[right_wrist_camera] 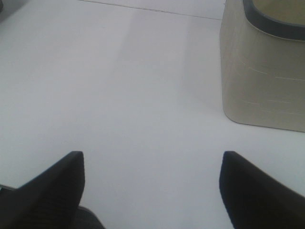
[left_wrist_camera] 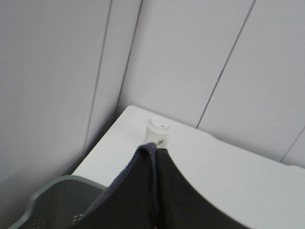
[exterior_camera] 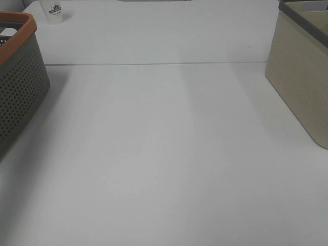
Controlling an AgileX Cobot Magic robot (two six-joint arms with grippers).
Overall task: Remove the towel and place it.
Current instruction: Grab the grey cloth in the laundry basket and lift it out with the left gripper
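The towel (left_wrist_camera: 157, 195) is a dark charcoal cloth with a hemmed edge. It shows only in the left wrist view, where it hangs in a fold from a raised point, above the grey basket (left_wrist_camera: 52, 200). My left gripper's fingers are hidden behind the cloth, which hangs where they hold it. My right gripper (right_wrist_camera: 152, 160) is open and empty, its two dark fingers (right_wrist_camera: 57, 186) wide apart, high over the white table (right_wrist_camera: 133, 95). Neither gripper shows in the exterior high view.
A grey perforated basket with an orange rim (exterior_camera: 20, 77) stands at the left table edge. A beige bin with a dark rim (exterior_camera: 302, 77) stands at the right, and also shows in the right wrist view (right_wrist_camera: 262, 71). A white paper cup (exterior_camera: 54, 11) stands at the far left corner.
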